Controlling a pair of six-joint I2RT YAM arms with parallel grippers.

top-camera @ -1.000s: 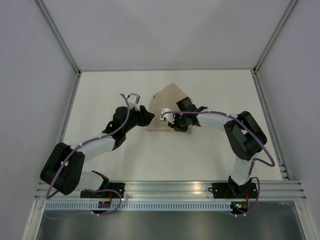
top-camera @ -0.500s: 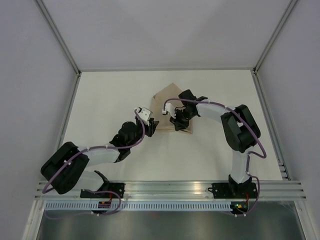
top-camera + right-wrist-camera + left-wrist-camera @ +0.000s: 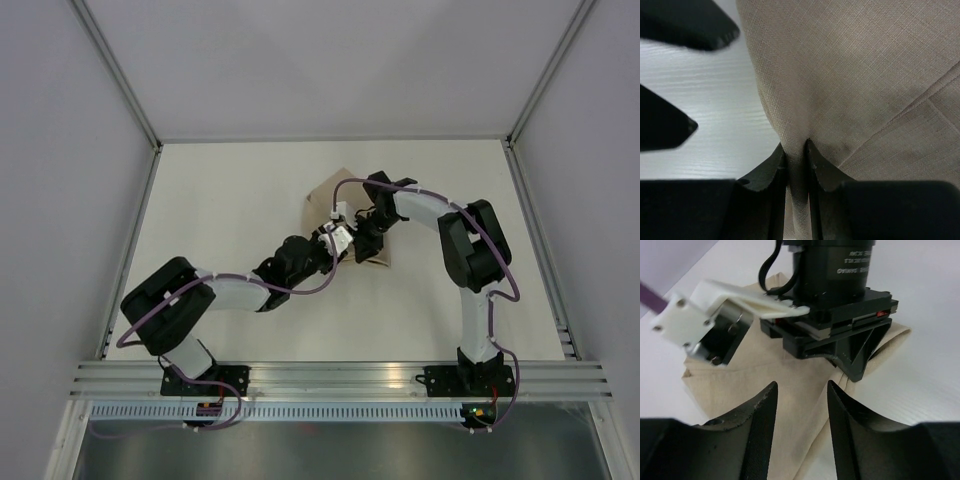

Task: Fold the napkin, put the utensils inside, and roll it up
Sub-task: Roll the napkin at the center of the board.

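Right gripper (image 3: 796, 165) is nearly closed, its two fingers nipping a raised ridge of the napkin (image 3: 740, 385), cloth bunched tight between them. In the top view the napkin sits just above the centre of the frame, half hidden under both wrists, which meet right over it.

Left gripper (image 3: 799, 407) stands about half open with nothing between its fingers. In its own view the cloth lies directly below and ahead, filling the lower middle. A crease climbs from the bottom centre toward the upper right, up to the right gripper's tip, passing close under the right-hand finger.

So the fold line runs almost straight away from the left gripper, which looks nearer its free end. Closing there would likely take a small shift right.

No knife shows in any view.
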